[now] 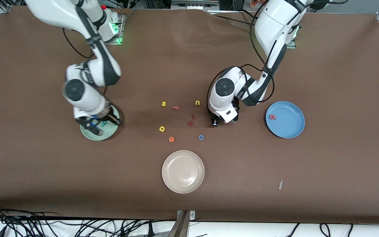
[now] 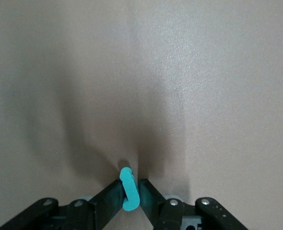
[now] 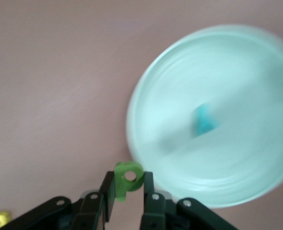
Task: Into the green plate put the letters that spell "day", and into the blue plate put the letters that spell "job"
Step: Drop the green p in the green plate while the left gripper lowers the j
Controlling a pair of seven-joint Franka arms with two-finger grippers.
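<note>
My left gripper (image 1: 215, 124) (image 2: 130, 183) is down at the table beside the dark red letters, shut on the teal j (image 2: 129, 189). My right gripper (image 1: 94, 127) (image 3: 128, 177) hangs over the edge of the green plate (image 1: 106, 137) (image 3: 237, 158), shut on the olive-green d (image 3: 127, 184). The teal y (image 3: 204, 120) (image 1: 104, 123) lies in that plate. The pink-red b (image 1: 272, 116) lies in the blue plate (image 1: 290, 126). On the table between the arms lie the yellow a (image 1: 162, 129) and the blue o (image 1: 201, 137).
A beige plate (image 1: 183, 171) stands nearer the front camera than the letters. Loose on the table are a yellow s (image 1: 164, 104), a pink-red f (image 1: 175, 107), a yellow u (image 1: 197, 103), an orange e (image 1: 171, 139) and two dark red letters (image 1: 191, 122).
</note>
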